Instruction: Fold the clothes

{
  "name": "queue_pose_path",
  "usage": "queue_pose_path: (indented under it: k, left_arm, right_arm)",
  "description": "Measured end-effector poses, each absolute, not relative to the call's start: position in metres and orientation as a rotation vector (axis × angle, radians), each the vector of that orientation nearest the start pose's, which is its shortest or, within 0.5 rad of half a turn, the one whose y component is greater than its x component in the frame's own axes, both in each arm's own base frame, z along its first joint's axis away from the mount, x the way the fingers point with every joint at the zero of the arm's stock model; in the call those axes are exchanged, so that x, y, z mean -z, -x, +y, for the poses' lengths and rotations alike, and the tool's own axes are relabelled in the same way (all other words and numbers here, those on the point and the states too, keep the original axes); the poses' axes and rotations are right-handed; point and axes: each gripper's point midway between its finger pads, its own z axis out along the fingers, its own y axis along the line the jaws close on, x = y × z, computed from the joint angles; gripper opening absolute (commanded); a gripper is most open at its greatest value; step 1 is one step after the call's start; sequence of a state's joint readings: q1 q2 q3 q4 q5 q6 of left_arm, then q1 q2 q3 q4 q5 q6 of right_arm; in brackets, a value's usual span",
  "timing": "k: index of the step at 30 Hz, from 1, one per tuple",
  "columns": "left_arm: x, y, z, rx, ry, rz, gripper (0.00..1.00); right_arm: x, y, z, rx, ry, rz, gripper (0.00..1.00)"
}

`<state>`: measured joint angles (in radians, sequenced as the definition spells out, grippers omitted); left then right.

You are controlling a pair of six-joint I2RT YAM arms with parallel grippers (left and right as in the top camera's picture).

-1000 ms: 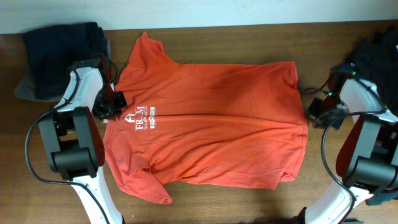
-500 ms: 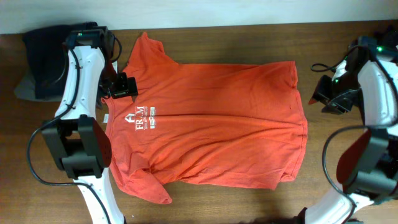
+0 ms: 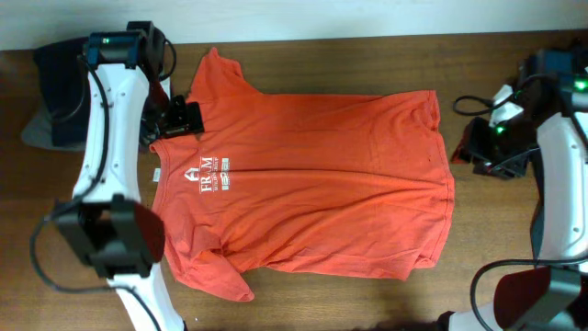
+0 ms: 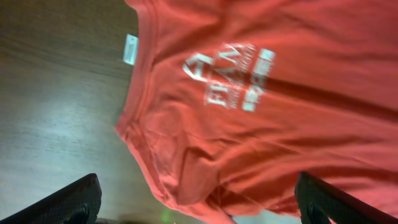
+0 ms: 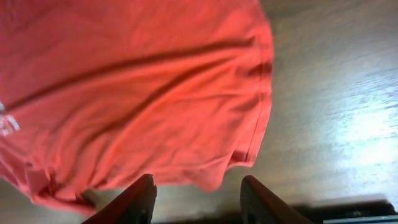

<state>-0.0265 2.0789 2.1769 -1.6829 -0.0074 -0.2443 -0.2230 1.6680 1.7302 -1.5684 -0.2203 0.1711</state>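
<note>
Overhead, step: orange-red short-sleeved fabric T-shirt (image 3: 312,184) spread, no fold yet.
My left hand (image 3: 181,119), right hand (image 3: 484,147): open, empty.
Next: pinch one edge.

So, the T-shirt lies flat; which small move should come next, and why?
Probably lower the left gripper onto the shoulder beside the near sleeve and pinch it. The orange-red T-shirt lies spread and unfolded, both grippers are open and empty, and the left one hovers right there; the right gripper hangs beyond the hem.
</note>
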Motion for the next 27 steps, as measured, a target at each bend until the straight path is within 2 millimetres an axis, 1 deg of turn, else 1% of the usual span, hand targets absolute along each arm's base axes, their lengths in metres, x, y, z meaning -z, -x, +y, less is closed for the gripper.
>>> queue_pose_path:
  k: [3, 6, 8, 10, 12, 16, 21, 24, 27]
  left_arm:
    - [-0.206, -0.36, -0.02, -0.016, 0.326, 3.091, 0.99]
    - [-0.226, -0.326, -0.023, -0.046, 0.364, 3.055, 0.99]
    - [-0.234, -0.308, -0.02, -0.059, 0.406, 3.031, 0.99]
    - [-0.235, -0.29, -0.017, -0.072, 0.443, 3.025, 0.99]
    - [-0.232, -0.274, -0.014, -0.085, 0.473, 3.032, 0.99]
    - [-0.221, -0.255, -0.011, -0.104, 0.521, 3.043, 0.99]
    - [-0.212, -0.234, -0.009, -0.094, 0.582, 3.016, 0.99]
    - [-0.204, -0.219, -0.01, -0.072, 0.602, 3.021, 0.99]
    - [-0.185, -0.207, -0.015, -0.026, 0.617, 3.044, 0.99]
  right_arm:
    - [-0.21, -0.3, -0.018, -0.338, -0.517, 3.027, 0.48]
    - [-0.21, -0.298, -0.007, -0.34, -0.457, 3.05, 0.49]
    - [-0.21, -0.296, -0.002, -0.342, -0.43, 3.065, 0.49]
    - [-0.21, -0.293, 0.004, -0.344, -0.408, 3.083, 0.49]
    - [-0.21, -0.29, 0.008, -0.344, -0.387, 3.098, 0.49]
    - [-0.213, -0.283, 0.013, -0.336, -0.356, 3.099, 0.49]
    - [-0.216, -0.259, 0.016, -0.325, -0.345, 3.084, 0.5]
    - [-0.21, -0.244, 0.017, -0.325, -0.351, 3.066, 0.52]
    - [-0.196, -0.235, 0.02, -0.344, -0.35, 3.047, 0.52]
